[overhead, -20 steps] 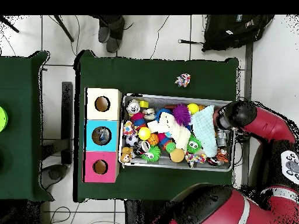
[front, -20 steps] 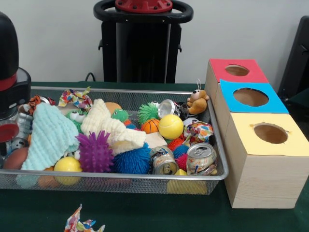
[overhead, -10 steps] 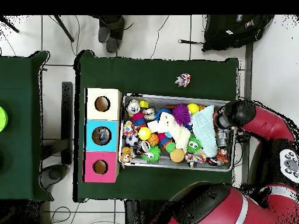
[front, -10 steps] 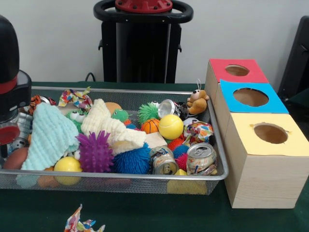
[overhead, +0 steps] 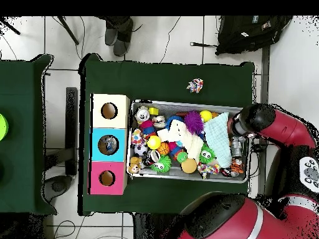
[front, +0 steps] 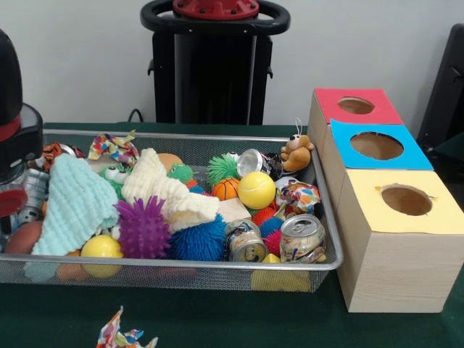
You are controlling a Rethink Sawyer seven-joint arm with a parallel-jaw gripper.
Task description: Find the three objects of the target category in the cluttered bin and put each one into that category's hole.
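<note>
Crushed metal cans (front: 301, 237) lie in the wire-mesh bin (front: 181, 272) among spiky rubber balls (front: 143, 228) and a ribbed cloth (front: 72, 203). Whether the gripper (front: 13, 196) holds anything cannot be told.

Toys crowd the bin (front: 330, 262); the three box holes (front: 406, 199) gape unobstructed.

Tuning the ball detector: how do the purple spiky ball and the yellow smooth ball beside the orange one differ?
The purple spiky ball bristles with soft spikes; the yellow ball is smooth and glossy. The purple one looks larger and sits nearer the bin's front wall; the yellow sits mid-bin. Both are round and rest on top of the clutter.
</note>
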